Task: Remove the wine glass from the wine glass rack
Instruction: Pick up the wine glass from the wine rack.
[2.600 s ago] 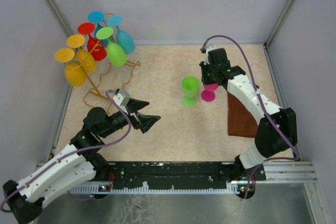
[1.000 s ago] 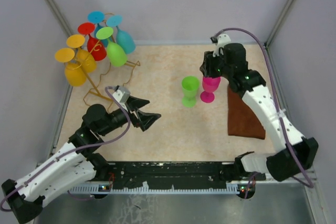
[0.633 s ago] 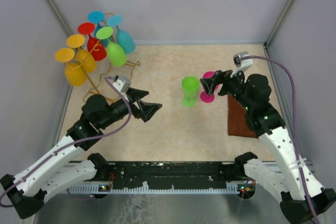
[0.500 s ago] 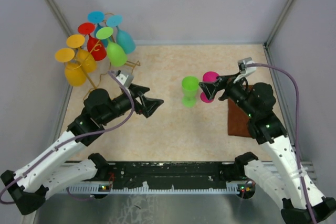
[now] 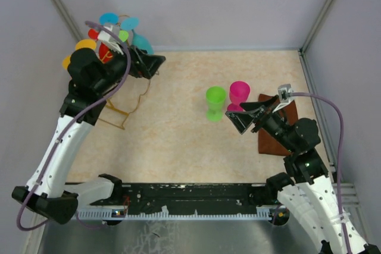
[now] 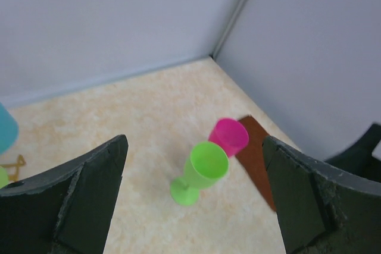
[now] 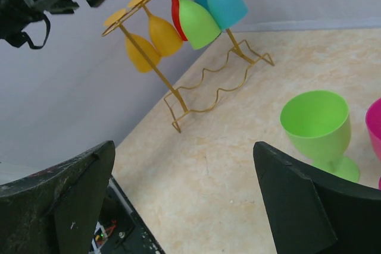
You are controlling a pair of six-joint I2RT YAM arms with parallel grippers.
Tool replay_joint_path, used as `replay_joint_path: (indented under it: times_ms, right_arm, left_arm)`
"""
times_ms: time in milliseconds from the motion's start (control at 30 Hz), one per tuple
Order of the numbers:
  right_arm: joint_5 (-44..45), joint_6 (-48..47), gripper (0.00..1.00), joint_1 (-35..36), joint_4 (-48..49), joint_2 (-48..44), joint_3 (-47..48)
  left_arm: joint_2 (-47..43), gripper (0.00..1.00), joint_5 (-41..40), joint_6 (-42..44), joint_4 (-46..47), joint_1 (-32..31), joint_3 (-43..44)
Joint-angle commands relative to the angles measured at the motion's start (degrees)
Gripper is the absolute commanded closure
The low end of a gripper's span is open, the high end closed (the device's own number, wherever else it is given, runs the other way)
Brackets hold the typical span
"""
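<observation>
White links (image 5: pixel 56 147) w/ black joints (image 5: pixel 89 74), black L claw (image 5: pixel 156 66) & R claw (image 5: pixel 233 121), purple cables (image 5: pixel 341 123).

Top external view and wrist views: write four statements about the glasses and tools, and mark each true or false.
The green glass stands upright on the table. True.
The right tool grips the pink glass. False: it is open and empty; the pink glass stands beside the green one.
The left tool is open, up by the wine glass rack. True.
The rack is bare. False: coloured glasses hang upside down from it.
</observation>
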Motion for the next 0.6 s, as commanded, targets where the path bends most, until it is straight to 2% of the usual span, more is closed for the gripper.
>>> replay_joint_path:
  times_ms: [0, 167, 367, 467, 567]
  right_arm:
    - [0.59, 4.17, 0.01, -0.05, -2.62, -1.86, -0.11]
    - [2.61, 0.73, 0.01, -0.05, -9.2, -2.07, 2.94]
    - [3.36, -0.81, 0.01, -0.05, -12.24, -1.71, 5.17]
    - [3.91, -0.81, 0.01, -0.05, -13.72, -1.81, 5.57]
    - [4.1, -0.78, 0.01, -0.05, -14.98, -1.94, 5.92]
  left_arm:
    - [2.58, 0.01, 7.4, -4.07, -1.05, 7.67, 6.43]
    - [5.36, 0.01, 9.29, -7.39, -1.32, 15.91, 9.44]
    - [9.97, 0.01, 13.51, -10.96, -2.3, 24.36, 12.27]
    - [13.16, 0.01, 18.38, -12.01, -2.35, 28.04, 14.85]
    - [17.11, 0.02, 19.69, -10.71, -6.52, 31.36, 19.64]
